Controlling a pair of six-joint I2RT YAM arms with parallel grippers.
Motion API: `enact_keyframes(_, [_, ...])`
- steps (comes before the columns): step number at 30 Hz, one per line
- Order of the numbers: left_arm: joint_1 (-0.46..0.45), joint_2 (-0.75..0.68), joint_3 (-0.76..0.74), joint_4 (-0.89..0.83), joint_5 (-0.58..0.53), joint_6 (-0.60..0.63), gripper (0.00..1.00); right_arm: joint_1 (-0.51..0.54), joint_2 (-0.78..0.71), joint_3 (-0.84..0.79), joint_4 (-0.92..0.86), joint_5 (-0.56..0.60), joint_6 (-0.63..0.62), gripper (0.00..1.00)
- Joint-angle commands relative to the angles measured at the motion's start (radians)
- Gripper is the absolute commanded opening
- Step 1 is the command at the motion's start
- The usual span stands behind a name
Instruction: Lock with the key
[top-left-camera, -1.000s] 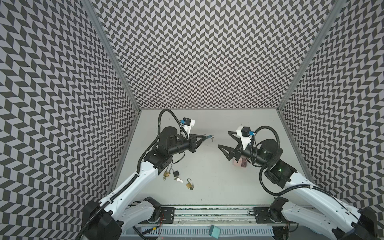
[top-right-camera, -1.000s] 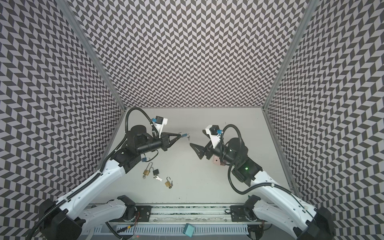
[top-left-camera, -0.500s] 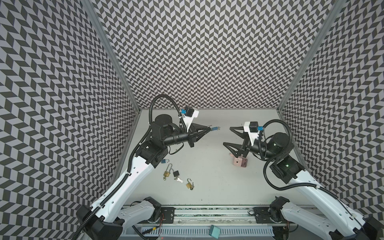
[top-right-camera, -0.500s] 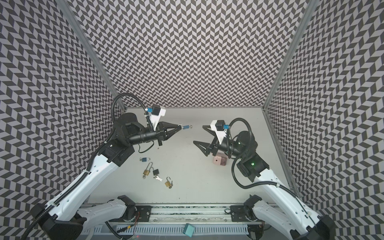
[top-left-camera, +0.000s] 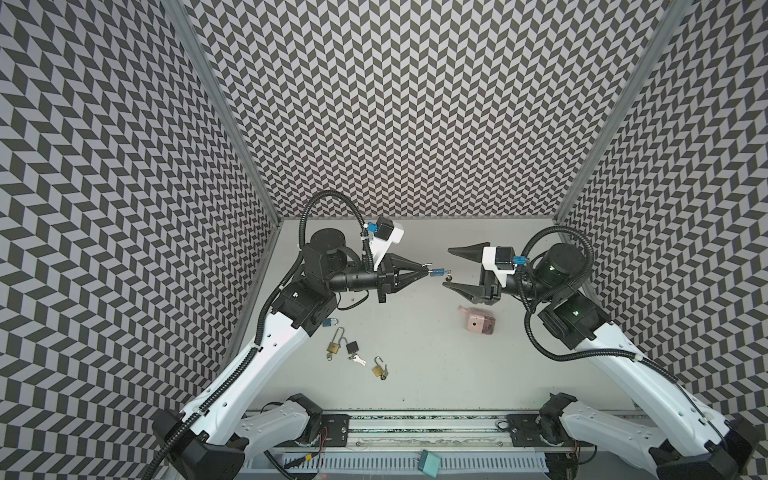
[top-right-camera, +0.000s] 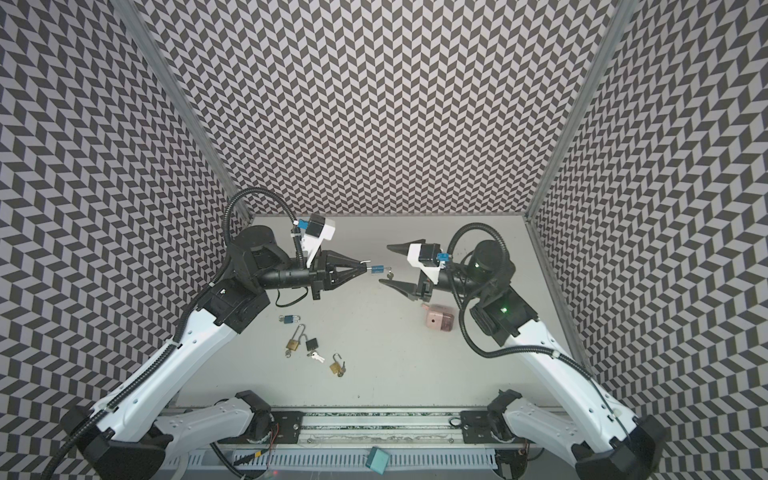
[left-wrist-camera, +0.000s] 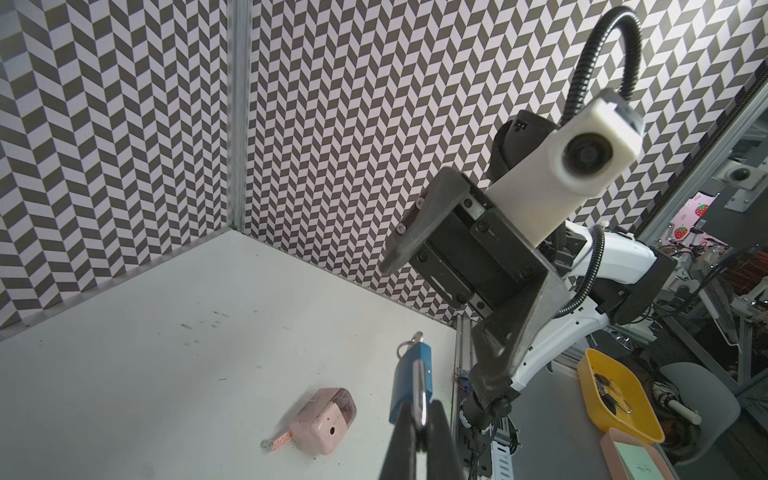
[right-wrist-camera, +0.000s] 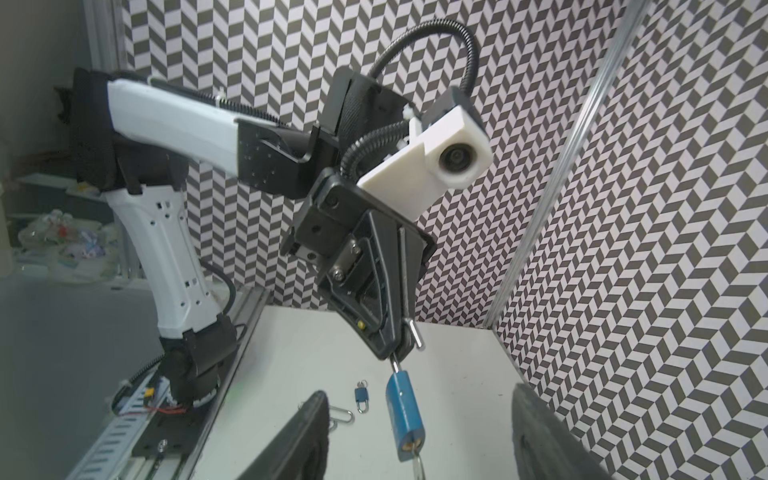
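Left arm (top-left-camera: 266, 349) outstretched (padlock (top-left-camera: 437, 272) clamped)

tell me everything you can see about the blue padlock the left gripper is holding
The blue padlock has a blue body and a silver metal shackle that looks open, with one leg end free. The shut left gripper pinches the shackle and holds the lock in mid-air, body pointing away from it. A key on a ring sits in its base. Nothing else touches it.

Key (top-left-camera: 449, 274): tiny speck at three o'clock of blue padlock (top-left-camera: 437, 272), seating unreadable.
Shackle (right-wrist-camera: 397, 368): upper part hidden inside left gripper (right-wrist-camera: 395, 353), probably pinched.
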Motion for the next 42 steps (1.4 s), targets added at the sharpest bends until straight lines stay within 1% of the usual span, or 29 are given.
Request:
enact_keyframes(1, [-0.005, -0.022, 0.007, 0.053, 0.042, -0.013, 0.0, 0.019, 0.027, 0.024, -0.05, -0.057, -0.072, 0.59])
enact_keyframes(3, [-0.005, -0.022, -0.004, 0.076, 0.054, -0.026, 0.0, 0.033, 0.039, 0.036, -0.078, -0.058, -0.087, 0.57])
enact_keyframes(8, [-0.006, -0.02, -0.02, 0.099, 0.062, -0.046, 0.0, 0.046, 0.038, 0.031, -0.063, -0.057, -0.079, 0.42])
enact_keyframes(10, [-0.006, -0.024, -0.021, 0.099, 0.058, -0.043, 0.0, 0.046, 0.036, 0.029, -0.056, -0.062, -0.069, 0.38])
enact_keyframes(15, [-0.007, -0.013, -0.029, 0.112, 0.062, -0.054, 0.0, 0.047, 0.015, 0.013, -0.036, -0.05, -0.045, 0.38])
enact_keyframes(19, [-0.01, -0.019, -0.037, 0.12, 0.066, -0.062, 0.0, 0.046, -0.002, -0.007, 0.013, -0.032, -0.017, 0.39])
enact_keyframes(23, [-0.01, -0.021, -0.045, 0.121, 0.065, -0.061, 0.0, 0.047, 0.0, -0.01, 0.049, -0.059, 0.029, 0.39])
enact_keyframes(27, [-0.011, -0.027, -0.048, 0.132, 0.063, -0.072, 0.0, 0.047, -0.001, -0.015, 0.038, -0.059, 0.023, 0.33])
enact_keyframes(31, [-0.011, -0.032, -0.042, 0.127, 0.065, -0.068, 0.0, 0.046, 0.015, -0.002, -0.01, -0.038, -0.001, 0.31])
enact_keyframes(34, [-0.011, -0.032, -0.044, 0.13, 0.067, -0.069, 0.0, 0.047, 0.01, 0.0, -0.02, -0.036, -0.002, 0.26])
enact_keyframes(37, [-0.01, -0.033, -0.049, 0.138, 0.066, -0.076, 0.0, 0.046, 0.005, -0.005, -0.021, -0.028, -0.007, 0.26])
enact_keyframes(42, [-0.011, -0.038, -0.062, 0.148, 0.069, -0.081, 0.0, 0.047, 0.01, -0.001, -0.027, -0.034, -0.005, 0.16])
